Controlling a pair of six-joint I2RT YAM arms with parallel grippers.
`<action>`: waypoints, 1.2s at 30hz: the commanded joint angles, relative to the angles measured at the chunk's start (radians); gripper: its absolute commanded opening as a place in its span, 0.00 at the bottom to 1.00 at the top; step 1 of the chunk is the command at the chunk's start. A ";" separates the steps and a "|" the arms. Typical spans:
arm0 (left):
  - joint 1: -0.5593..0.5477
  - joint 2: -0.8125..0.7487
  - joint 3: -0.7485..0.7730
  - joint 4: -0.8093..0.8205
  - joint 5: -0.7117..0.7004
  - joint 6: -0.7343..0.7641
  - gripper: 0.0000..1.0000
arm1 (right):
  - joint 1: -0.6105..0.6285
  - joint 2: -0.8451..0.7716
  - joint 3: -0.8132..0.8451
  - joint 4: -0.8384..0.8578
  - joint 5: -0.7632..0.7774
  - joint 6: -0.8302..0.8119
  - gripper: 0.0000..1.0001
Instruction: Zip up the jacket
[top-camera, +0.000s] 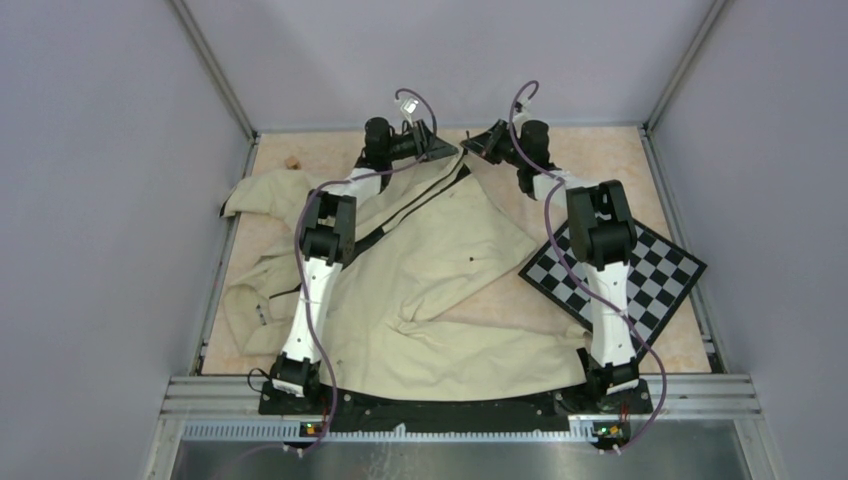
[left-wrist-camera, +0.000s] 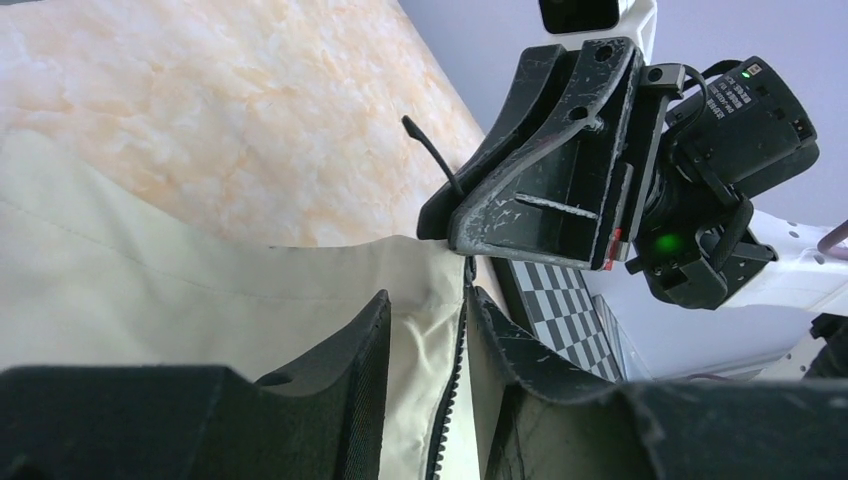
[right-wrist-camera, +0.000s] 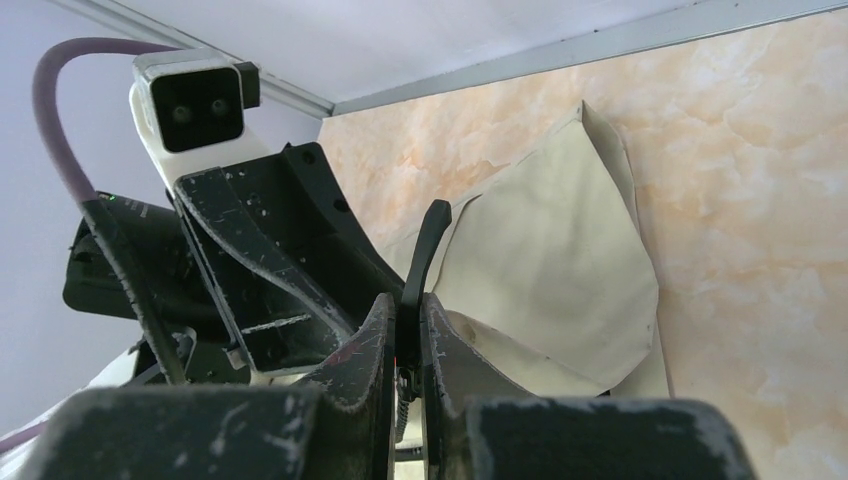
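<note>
From above, the jacket (top-camera: 440, 280), probably soft and light, lies wrinkled across the table (top-camera: 610, 160). The left gripper (top-camera: 440, 148) and right gripper (top-camera: 480, 145) are at its far edge. In the left wrist view, the left fingers (left-wrist-camera: 370, 340) stand slightly apart, astride the zipper (left-wrist-camera: 455, 370). In the right wrist view, the right gripper is closed on the thin zipper pull (right-wrist-camera: 428, 235), I think the best hold.

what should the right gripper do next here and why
Probably keep the right gripper closed and pull the black zipper pull tab: the black zipper teeth of the cream fabric jacket still look open below its far edge.
</note>
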 joint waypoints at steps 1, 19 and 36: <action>0.003 0.027 0.029 0.085 0.009 -0.046 0.37 | 0.007 -0.054 -0.010 0.042 -0.011 -0.003 0.00; -0.015 0.072 0.076 0.166 0.025 -0.127 0.51 | 0.019 -0.045 0.008 0.028 -0.007 -0.007 0.00; -0.020 0.071 0.079 0.171 0.033 -0.129 0.13 | 0.022 -0.043 0.014 0.012 0.000 -0.016 0.00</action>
